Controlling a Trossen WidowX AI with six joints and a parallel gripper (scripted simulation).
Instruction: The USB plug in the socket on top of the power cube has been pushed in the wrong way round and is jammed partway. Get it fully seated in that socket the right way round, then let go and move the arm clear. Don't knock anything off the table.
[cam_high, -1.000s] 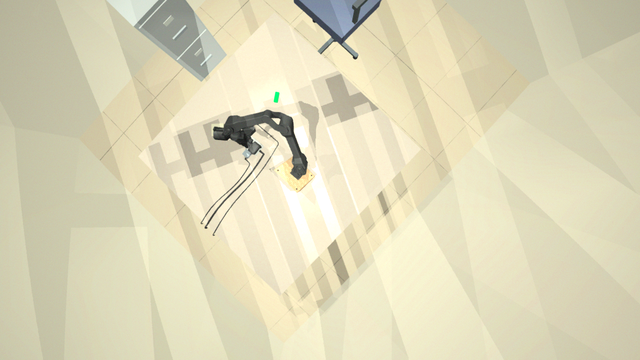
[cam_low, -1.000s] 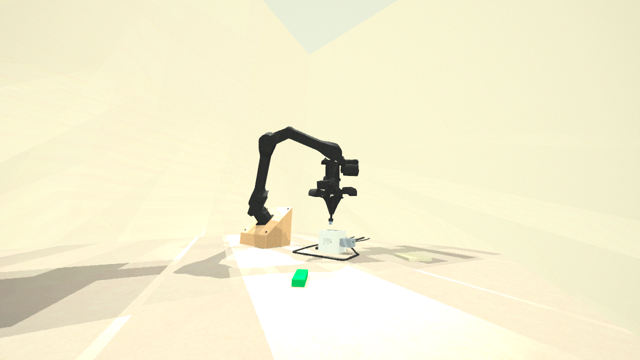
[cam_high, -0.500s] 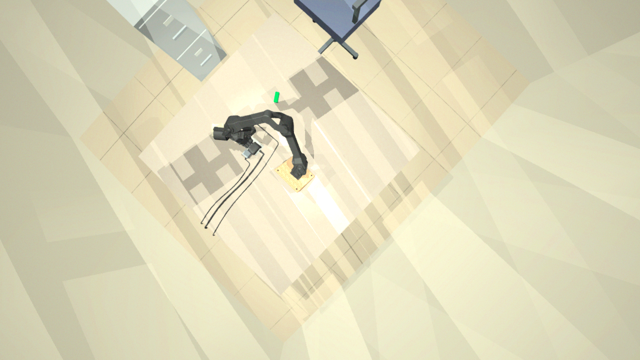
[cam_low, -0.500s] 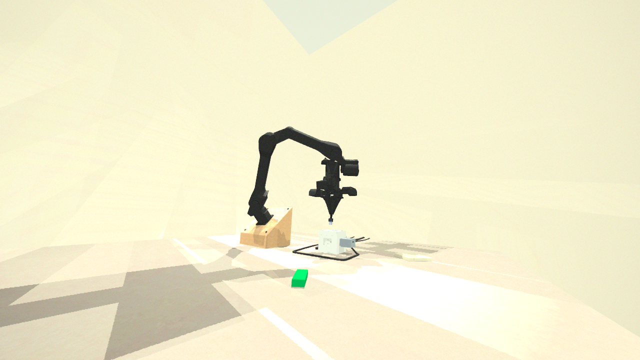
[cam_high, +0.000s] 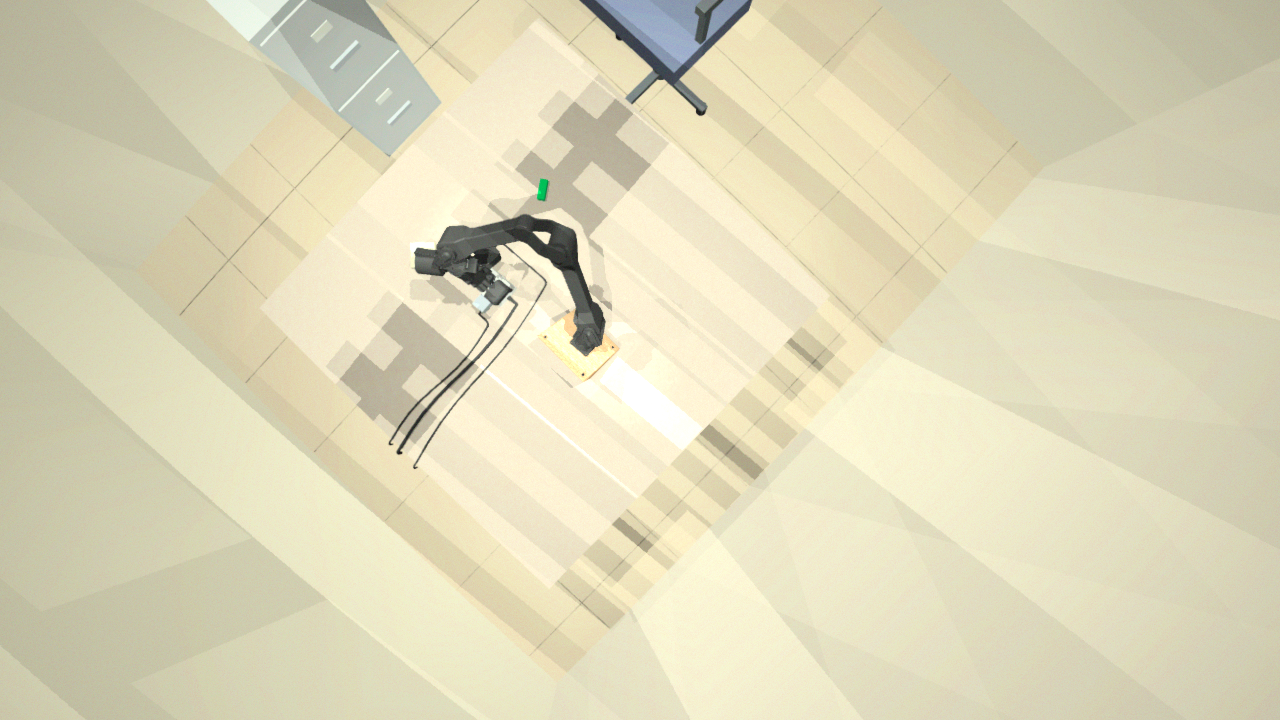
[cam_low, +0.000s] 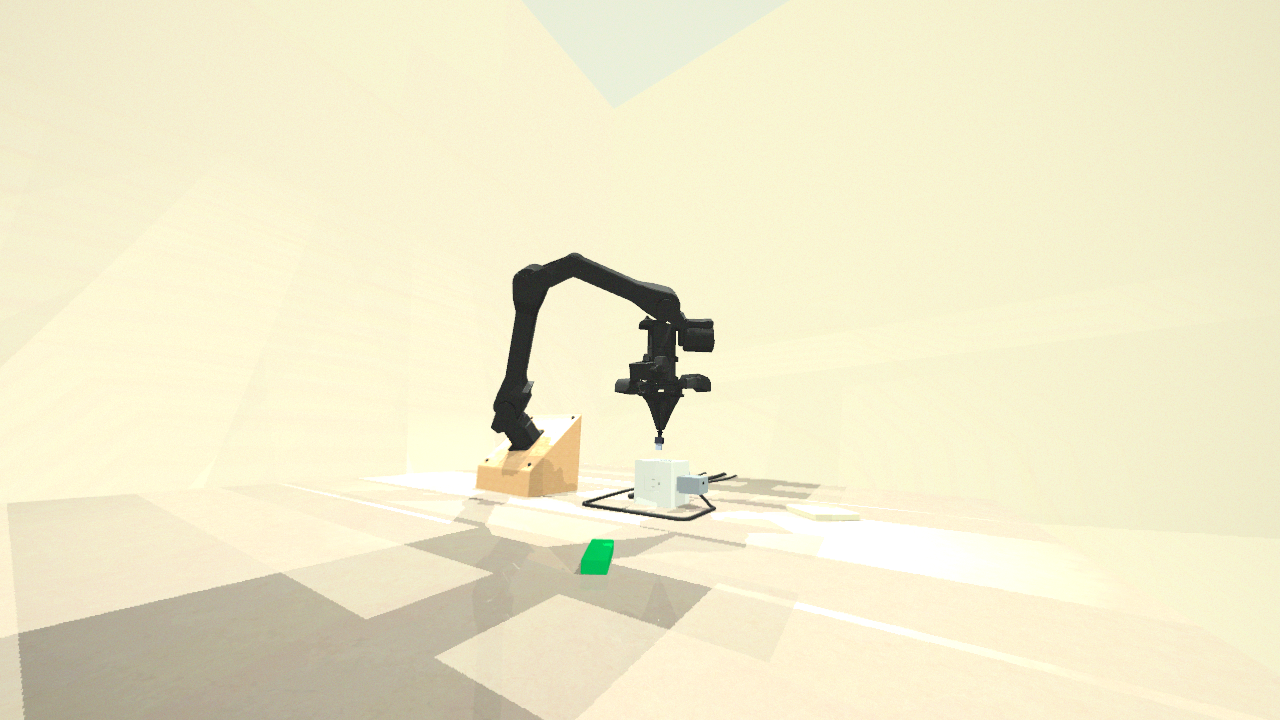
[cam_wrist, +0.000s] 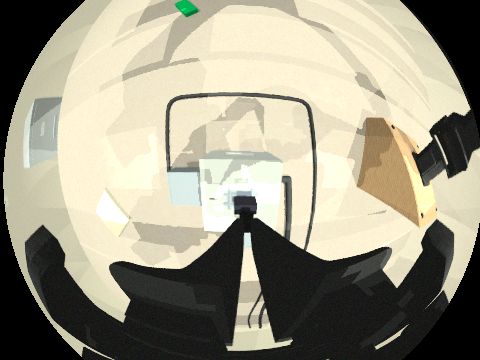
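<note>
My gripper (cam_low: 659, 433) (cam_wrist: 246, 224) points straight down and is shut on the USB plug (cam_low: 658, 441) (cam_wrist: 245, 204), a small dark body with a light metal tip facing down. The plug hangs just above the white power cube (cam_low: 655, 484) (cam_wrist: 215, 220), with a gap between its tip and the cube's top in the exterior view. The socket on top is mostly hidden behind the plug in the wrist view. I cannot tell which way round the plug is. In the top view the arm covers most of the cube.
A grey-blue adapter (cam_low: 691, 484) (cam_wrist: 184, 188) sticks out of the cube's side. Black cable (cam_low: 640, 513) (cam_wrist: 314, 150) loops around the cube. A green block (cam_high: 542, 189) (cam_low: 597, 557) (cam_wrist: 186, 7) and a flat pale block (cam_low: 823, 512) (cam_wrist: 113, 212) lie farther out. The arm stands on a wooden base (cam_high: 583, 364) (cam_low: 559, 465).
</note>
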